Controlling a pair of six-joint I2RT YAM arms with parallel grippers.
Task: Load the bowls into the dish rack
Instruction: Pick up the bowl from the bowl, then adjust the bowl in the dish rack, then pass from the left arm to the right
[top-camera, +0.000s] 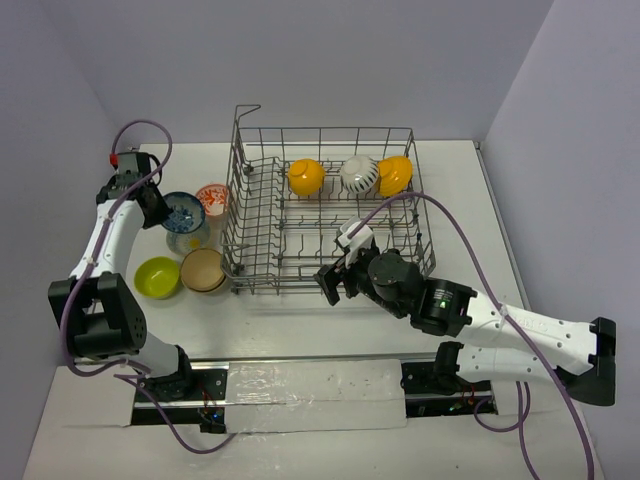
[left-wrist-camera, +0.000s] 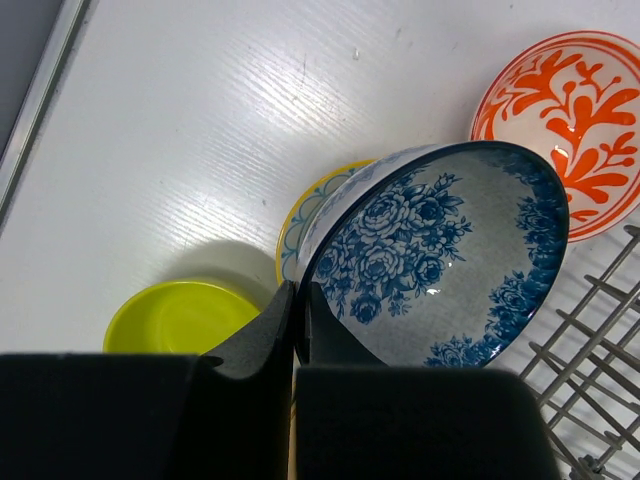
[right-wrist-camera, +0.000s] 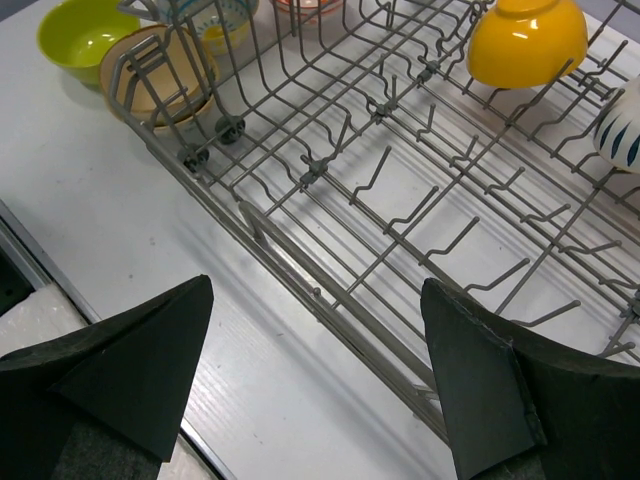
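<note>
We count three bowls in the dish rack (top-camera: 236, 215): an orange bowl (top-camera: 305, 177), a striped bowl (top-camera: 358, 175) and a second orange bowl (top-camera: 395, 174). The red bowl (top-camera: 212, 199), green bowl (top-camera: 157, 277) and tan bowl (top-camera: 203, 270) sit on the table (top-camera: 300, 320) to the rack's left. Our left gripper (left-wrist-camera: 298, 300) pinches the blue bowl (left-wrist-camera: 440, 260). Our right gripper (right-wrist-camera: 315, 290) hangs spread and empty.

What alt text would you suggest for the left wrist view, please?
The left gripper is shut on the rim of a tilted blue-patterned bowl, above a white table. A lime green bowl, a red-and-white bowl and wires of the dish rack sit nearby.
</note>
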